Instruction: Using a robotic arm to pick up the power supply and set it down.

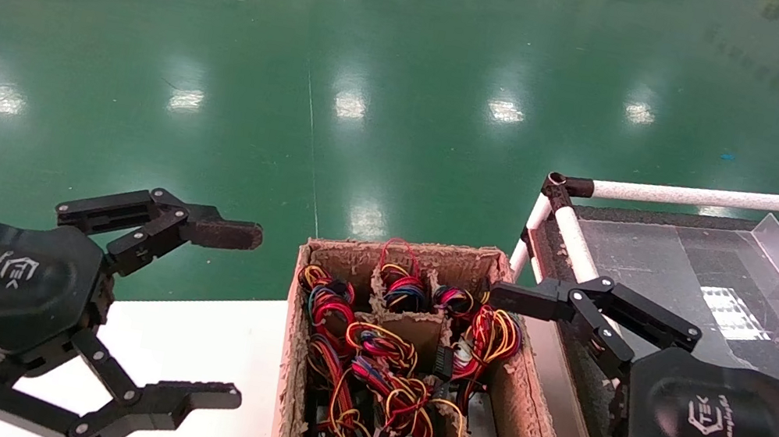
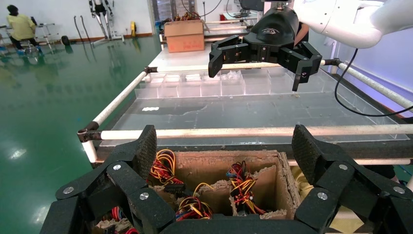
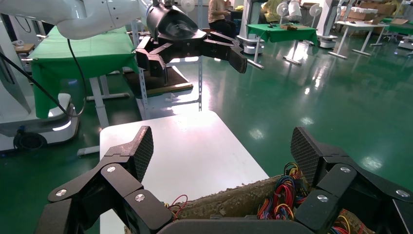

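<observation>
Flanking cardboard box [image 1: 302, 362] w/ power supplies [image 1: 482, 424]: left gripper [image 1: 227, 314], right gripper [image 1: 489, 381], fingers wide.

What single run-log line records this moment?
left gripper: open, over white table | right gripper: open, over cardboard box | power supply: in box

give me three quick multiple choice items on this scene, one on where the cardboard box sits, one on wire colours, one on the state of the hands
1. The cardboard box sits
A. between the two hands
B. left of both hands
C. on the floor

2. The wires in it are
A. all white
B. red, yellow, black and blue
C. all green

3. The left hand and right hand are
A. both open
B. both shut
C. one holding a power supply

Answers:
1. A, a hand flanks each side of the box.
2. B, those colours show in the compartments.
3. A, fingers spread wide, nothing between them.
</observation>
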Motion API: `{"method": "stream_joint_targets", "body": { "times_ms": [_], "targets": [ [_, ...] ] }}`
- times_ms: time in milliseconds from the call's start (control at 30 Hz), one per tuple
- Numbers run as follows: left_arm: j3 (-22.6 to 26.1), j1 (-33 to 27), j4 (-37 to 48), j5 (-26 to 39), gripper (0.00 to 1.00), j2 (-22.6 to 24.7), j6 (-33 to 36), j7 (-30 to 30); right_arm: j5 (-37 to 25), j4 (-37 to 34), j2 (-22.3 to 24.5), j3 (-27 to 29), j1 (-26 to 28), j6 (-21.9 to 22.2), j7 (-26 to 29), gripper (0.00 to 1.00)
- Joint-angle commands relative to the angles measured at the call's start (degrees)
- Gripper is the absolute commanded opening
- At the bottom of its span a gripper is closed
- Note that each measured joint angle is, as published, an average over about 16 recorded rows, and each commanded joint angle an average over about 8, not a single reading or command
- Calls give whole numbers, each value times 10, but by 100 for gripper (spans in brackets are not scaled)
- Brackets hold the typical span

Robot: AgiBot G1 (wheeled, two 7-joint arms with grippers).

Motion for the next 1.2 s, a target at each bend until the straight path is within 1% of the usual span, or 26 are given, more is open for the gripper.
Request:
{"method": "stream_joint_targets", "body": {
  "times_ms": [33,1200],
  "targets": [
    [0,0,0,0,100,0,0,0,0,0,0,0,0,0,0,100],
    [0,0,0,0,100,0,0,0,0,0,0,0,0,0,0,100]
  ]
}}
